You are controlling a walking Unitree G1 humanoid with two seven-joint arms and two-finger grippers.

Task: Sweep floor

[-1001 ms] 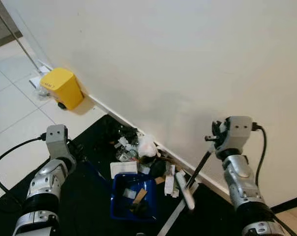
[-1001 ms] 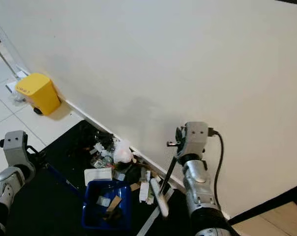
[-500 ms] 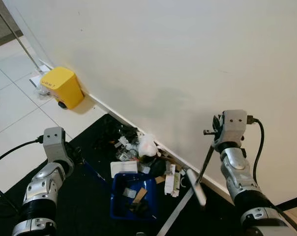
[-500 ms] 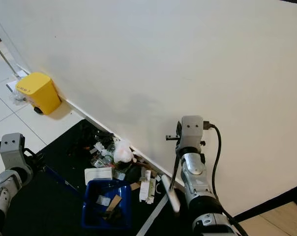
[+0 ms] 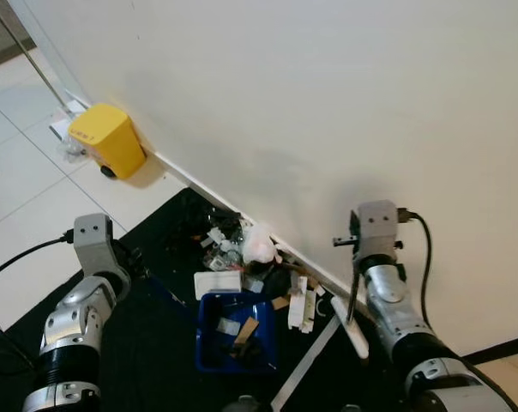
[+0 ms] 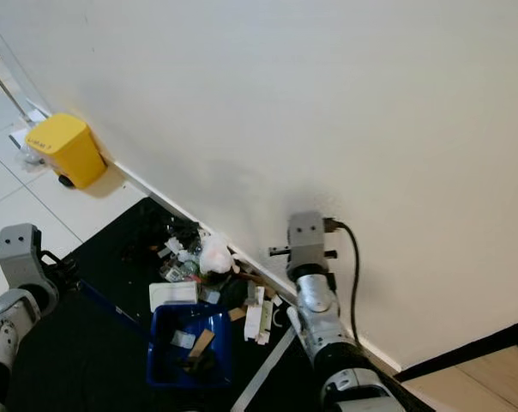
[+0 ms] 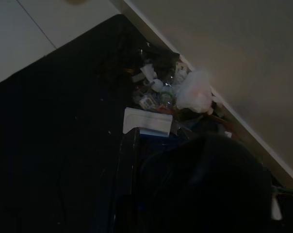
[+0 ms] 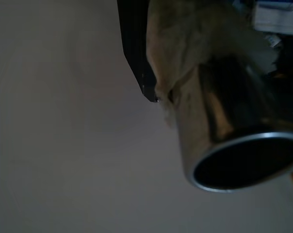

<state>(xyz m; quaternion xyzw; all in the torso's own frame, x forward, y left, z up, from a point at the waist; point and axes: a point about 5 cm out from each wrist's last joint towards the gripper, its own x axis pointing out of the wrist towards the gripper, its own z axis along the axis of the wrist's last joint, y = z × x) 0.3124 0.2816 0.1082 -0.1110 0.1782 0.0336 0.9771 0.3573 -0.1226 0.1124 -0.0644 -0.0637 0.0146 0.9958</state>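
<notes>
Right pincer (image 5: 352,296) swung inward, clamped on broom handle (image 8: 219,145)

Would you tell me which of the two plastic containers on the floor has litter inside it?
The blue dustpan on the black mat holds scraps; the yellow bin stands closed by the wall.

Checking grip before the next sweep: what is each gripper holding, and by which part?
The right gripper holds the broom's metal handle near its open top end. The left gripper holds the blue dustpan by its handle.
</notes>
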